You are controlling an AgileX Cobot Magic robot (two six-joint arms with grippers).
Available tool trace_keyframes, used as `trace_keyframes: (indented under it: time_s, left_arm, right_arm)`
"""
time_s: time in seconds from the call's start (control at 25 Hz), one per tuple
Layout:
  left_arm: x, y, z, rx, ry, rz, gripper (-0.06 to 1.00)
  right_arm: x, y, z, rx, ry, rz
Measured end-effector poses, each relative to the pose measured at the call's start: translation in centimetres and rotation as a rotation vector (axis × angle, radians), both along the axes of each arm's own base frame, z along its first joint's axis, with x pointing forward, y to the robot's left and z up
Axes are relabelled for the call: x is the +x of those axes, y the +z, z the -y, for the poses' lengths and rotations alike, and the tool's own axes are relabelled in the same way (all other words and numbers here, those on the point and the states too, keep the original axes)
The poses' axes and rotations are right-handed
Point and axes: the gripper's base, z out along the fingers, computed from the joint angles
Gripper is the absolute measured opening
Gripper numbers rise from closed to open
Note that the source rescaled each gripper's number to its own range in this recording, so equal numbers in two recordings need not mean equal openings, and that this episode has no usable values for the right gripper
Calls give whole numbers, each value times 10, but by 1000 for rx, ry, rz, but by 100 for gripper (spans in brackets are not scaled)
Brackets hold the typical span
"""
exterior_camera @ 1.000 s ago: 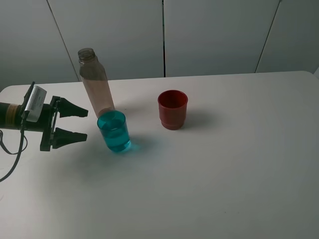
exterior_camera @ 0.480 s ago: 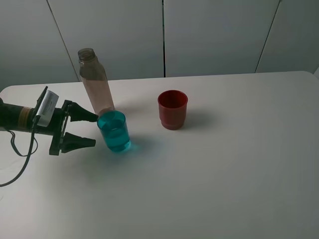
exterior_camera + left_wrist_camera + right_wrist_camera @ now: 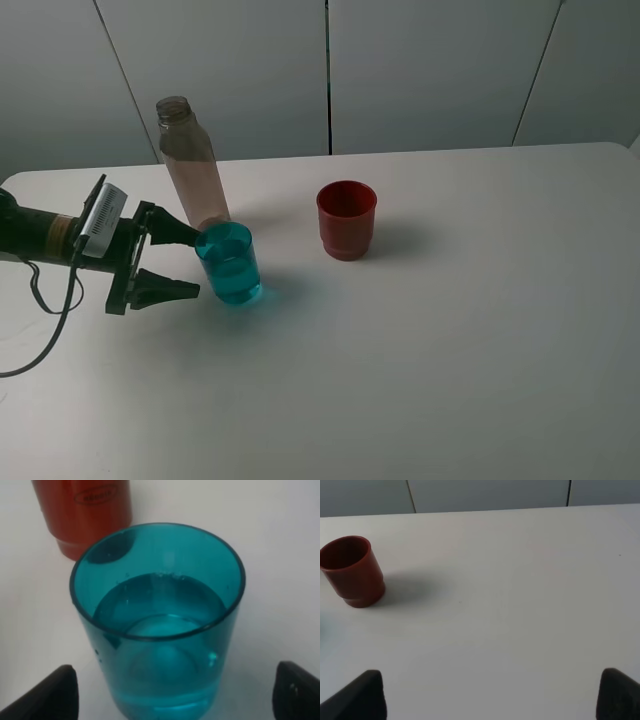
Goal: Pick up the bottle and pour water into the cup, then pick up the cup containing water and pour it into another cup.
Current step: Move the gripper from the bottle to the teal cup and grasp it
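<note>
High view and both wrist views: you are looking at a white table (image 3: 450,350) with three vessels standing upright toward its left half. The translucent teal-blue plastic tumbler (image 3: 229,264) is partly filled with clear water. The tall, slim, smoky grey-brown transparent plastic bottle (image 3: 192,170) stands uncapped just beside the tumbler at its 11 o'clock; you cannot tell from these views whether the two touch. The opaque dark red plastic cup with a stepped lower band (image 3: 346,220) stands apart from the tumbler at its 2 o'clock. Your left gripper (image 3: 193,263) lies level at the tumbler's 9 o'clock, pointing toward 3 o'clock. Its jaws are spread wide, with one black fingertip to either side of the tumbler's near wall. The left wrist view shows clear table between the tumbler and each fingertip, so nothing is gripped. Your right gripper (image 3: 492,700) appears only in its own wrist view, above bare table with its jaws wide apart and empty, the red cup well ahead of it.
</note>
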Motion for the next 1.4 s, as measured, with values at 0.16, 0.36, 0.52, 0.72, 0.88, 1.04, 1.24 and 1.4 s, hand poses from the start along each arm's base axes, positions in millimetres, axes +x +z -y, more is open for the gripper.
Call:
trace_keyframes:
  time_s: [0.16,0.36,0.52,0.72,0.88,1.04,1.24,1.4]
  left_arm:
    - [0,-1,1,1,-3,-1,97]
    - [-1,-6,6,-4,-9,-19,97]
    - [1,-10,13,-13,-8,-28,97]
    - [5,-14,20,-27,4,-33,97]
    - [5,-17,21,-29,1,-26,97]
    - [6,-17,24,-32,2,1,97]
    - [7,-16,30,-43,7,6,97]
    - [7,-15,35,-48,6,7,97]
  right_arm:
    - [0,0,0,0,0,0]
    - [0,0,0,0,0,0]
    - [0,0,0,0,0,0]
    - [0,0,0,-5,3,1]
    - [0,0,0,0,0,0]
    - [0,0,0,0,0,0]
    - [0,0,0,0,0,0]
    - [0,0,0,0,0,0]
